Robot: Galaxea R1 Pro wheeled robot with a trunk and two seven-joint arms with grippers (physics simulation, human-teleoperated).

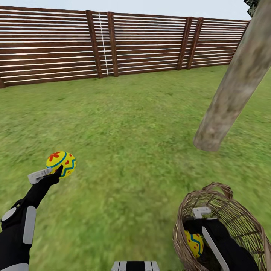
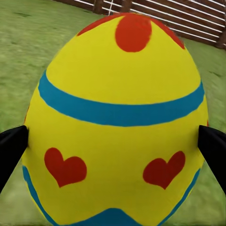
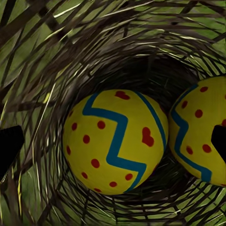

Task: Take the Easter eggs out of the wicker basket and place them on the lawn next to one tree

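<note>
1. Your wicker basket (image 1: 226, 226) sits on the lawn (image 1: 131, 124) at the lower right, near the base of the pale tree trunk (image 1: 233, 90).
2. Inside it, two Easter eggs lie at the bottom, just beside each other: a dotted egg (image 3: 115, 141) with a zigzag band, and a second egg (image 3: 200, 134) partly cut off by the frame.
3. Your right tool (image 3: 113, 141) reaches down into the basket with its fingers spread apart, gripping nothing.
4. Your left tool (image 2: 113, 146) is clamped on the third egg (image 1: 61, 164), held above the grass, well apart from the basket.
5. A brown slatted fence (image 1: 143, 45) closes off the far side.
</note>
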